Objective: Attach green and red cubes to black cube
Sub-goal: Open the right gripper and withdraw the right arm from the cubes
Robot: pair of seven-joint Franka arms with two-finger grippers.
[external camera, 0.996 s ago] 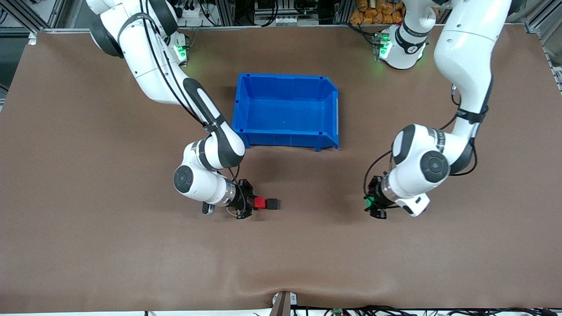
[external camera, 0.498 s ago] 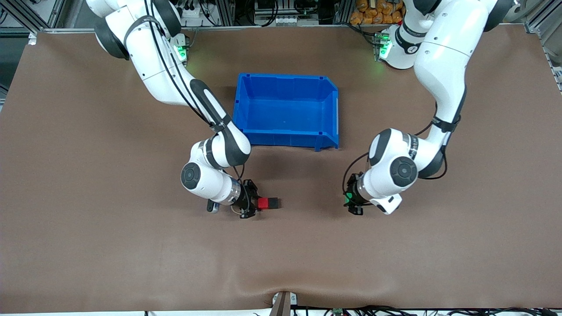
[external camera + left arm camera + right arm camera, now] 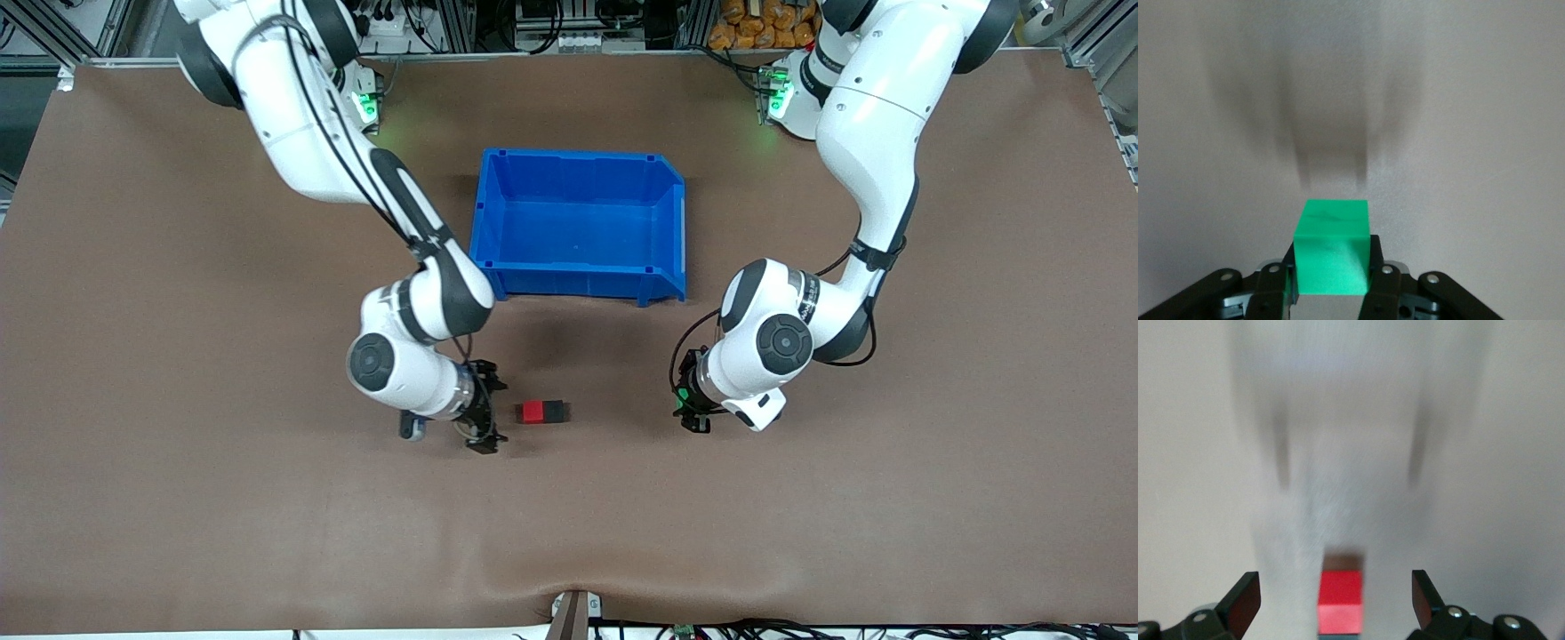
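Note:
A red cube (image 3: 532, 412) sits on the brown table, touching a black cube (image 3: 556, 411) on the side toward the left arm's end. My right gripper (image 3: 492, 412) is open and empty, just clear of the red cube toward the right arm's end. In the right wrist view the red cube (image 3: 1340, 607) lies between the spread fingers (image 3: 1245, 603) without touching them. My left gripper (image 3: 687, 407) is shut on a green cube (image 3: 680, 394), low over the table between the black cube and the left arm's end. The left wrist view shows the green cube (image 3: 1333, 250) clamped between the fingers (image 3: 1381, 287).
An empty blue bin (image 3: 582, 276) stands farther from the front camera than the cubes, between the two arms. Bare brown table lies between the black cube and the left gripper.
My right gripper has opened, let go of the red cube and backed off toward the right arm's end. My left gripper has carried the green cube closer to the black cube.

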